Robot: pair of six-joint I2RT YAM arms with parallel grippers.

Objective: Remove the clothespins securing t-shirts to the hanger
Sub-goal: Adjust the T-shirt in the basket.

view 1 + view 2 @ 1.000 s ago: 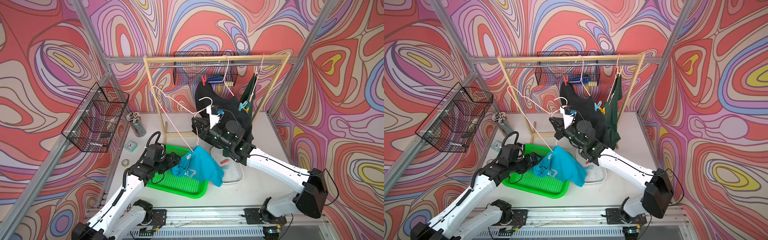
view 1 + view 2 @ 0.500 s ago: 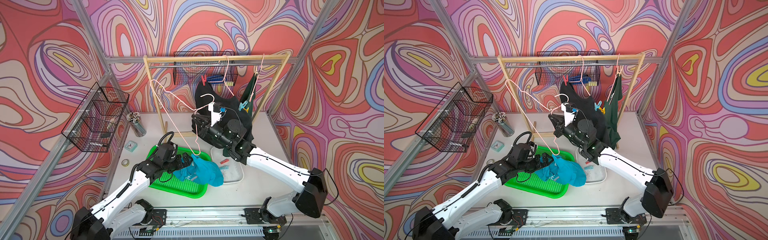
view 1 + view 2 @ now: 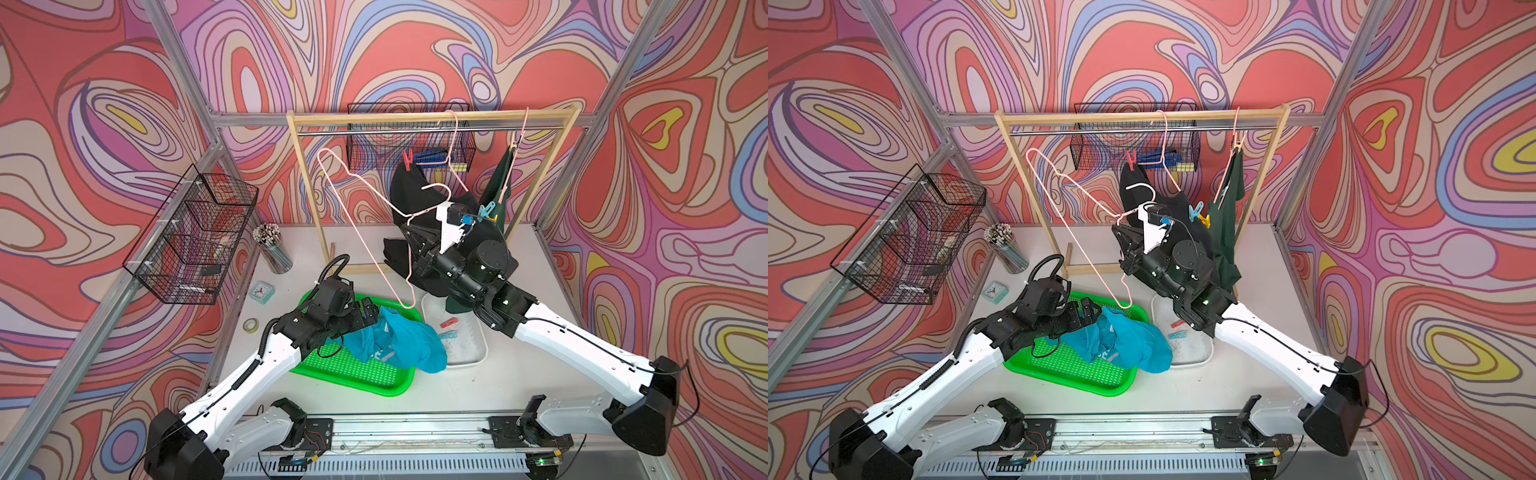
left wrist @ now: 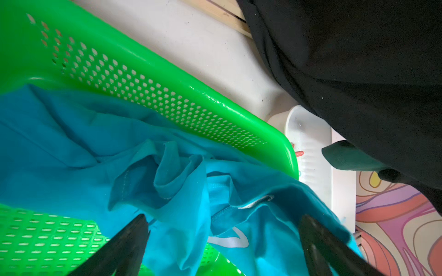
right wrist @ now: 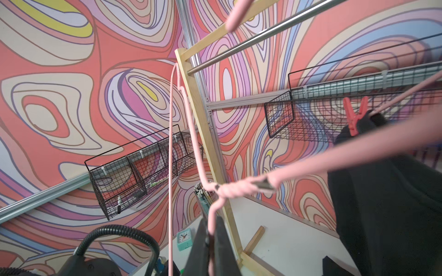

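The turquoise t-shirt (image 3: 399, 345) (image 3: 1129, 340) (image 4: 167, 155) lies crumpled on the green tray (image 3: 374, 380). My left gripper (image 3: 374, 316) (image 4: 222, 219) stands open just over it, holding nothing. My right gripper (image 3: 409, 230) (image 5: 211, 222) is shut on a bare pink hanger (image 3: 353, 216) (image 5: 239, 188), held tilted in the air. The black t-shirt (image 3: 409, 191) hangs from the rail with a red clothespin (image 3: 407, 160) (image 5: 355, 114) on it. A light blue clothespin (image 3: 486, 209) and a yellow one (image 3: 494, 216) sit by the dark green t-shirt (image 3: 500, 183).
A white tray (image 3: 469, 357) beside the green one holds a red clothespin (image 3: 449, 322) and a light blue one (image 3: 449, 333). The wooden rack (image 3: 415, 118) stands at the back, a wire basket (image 3: 195, 237) on the left wall. A pencil cup (image 3: 272, 249), clock (image 3: 262, 291) and tape roll (image 3: 250, 325) lie left.
The turquoise shirt has come off the hanger and dropped onto the green tray. My left gripper followed it rightward and opened fully. The right gripper still holds the hanger, which is bare now.
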